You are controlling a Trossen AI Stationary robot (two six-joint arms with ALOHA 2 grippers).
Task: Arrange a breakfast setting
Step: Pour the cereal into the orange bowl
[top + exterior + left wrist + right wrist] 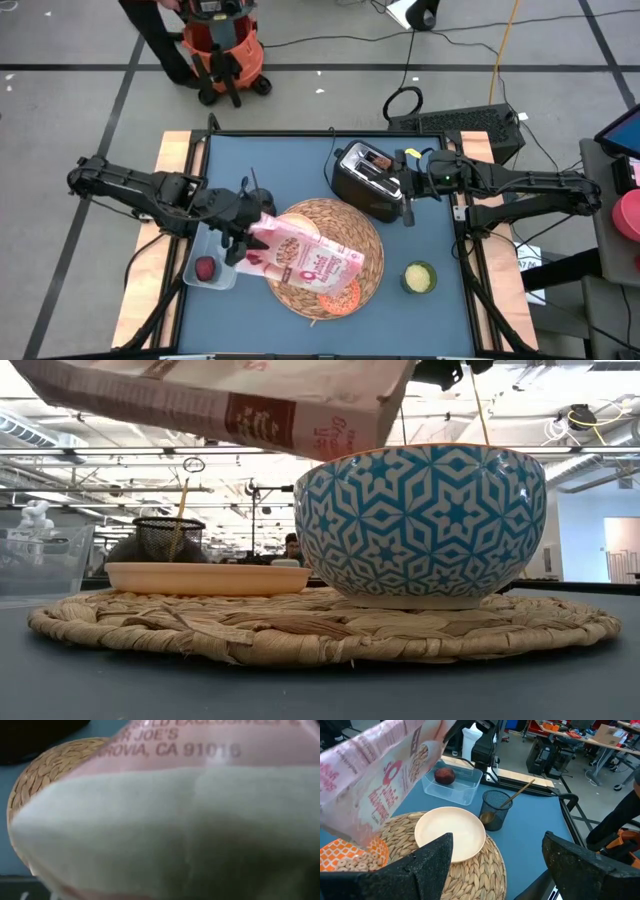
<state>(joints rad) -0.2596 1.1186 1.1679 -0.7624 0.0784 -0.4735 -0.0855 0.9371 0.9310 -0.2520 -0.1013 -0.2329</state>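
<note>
Left fingers clamp the tilted cereal box at frame centre — pour slowly over the bowl; right fingers open.

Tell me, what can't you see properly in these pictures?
- Left wrist view: the pink-white cereal box fills the picture, so the fingers of the left gripper do not show there.
- Low view: the wall of the blue-and-white patterned bowl hides what is inside it.
- High view: the tilted box covers most of the round cream plate.
- Low view: the top edge cuts off the box.
</note>
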